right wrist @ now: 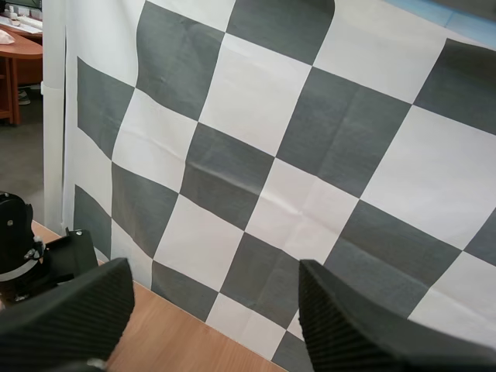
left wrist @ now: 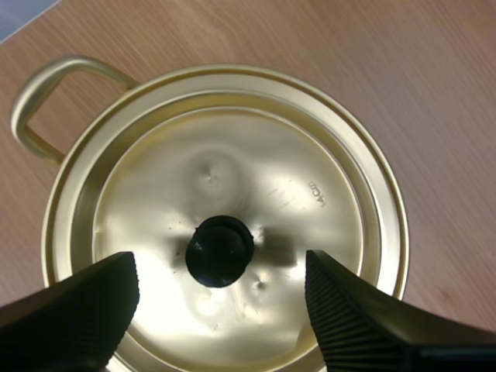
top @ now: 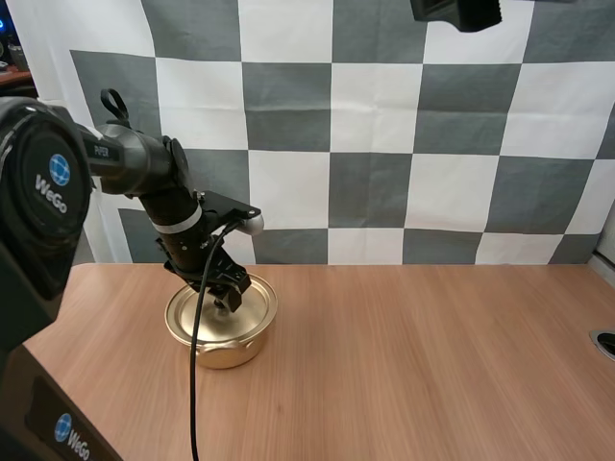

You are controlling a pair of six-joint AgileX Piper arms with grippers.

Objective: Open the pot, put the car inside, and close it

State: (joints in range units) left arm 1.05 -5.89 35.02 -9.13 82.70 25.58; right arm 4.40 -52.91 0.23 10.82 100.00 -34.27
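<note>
Left end effector (top: 223, 291) straight above pot (top: 226, 353), lower left of high view | fingers apart, flanking black round knob (left wrist: 220, 250), no contact | lid (left wrist: 232, 155) on: shiny gold metal, slightly dented | wooden worktop (top: 432, 365) | right end effector (right wrist: 217, 310) apart, empty, farther off

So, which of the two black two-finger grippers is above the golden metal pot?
The left gripper: its open fingers flank the round black knob of the golden lid. The right gripper, also open, is away from the pot.
</note>
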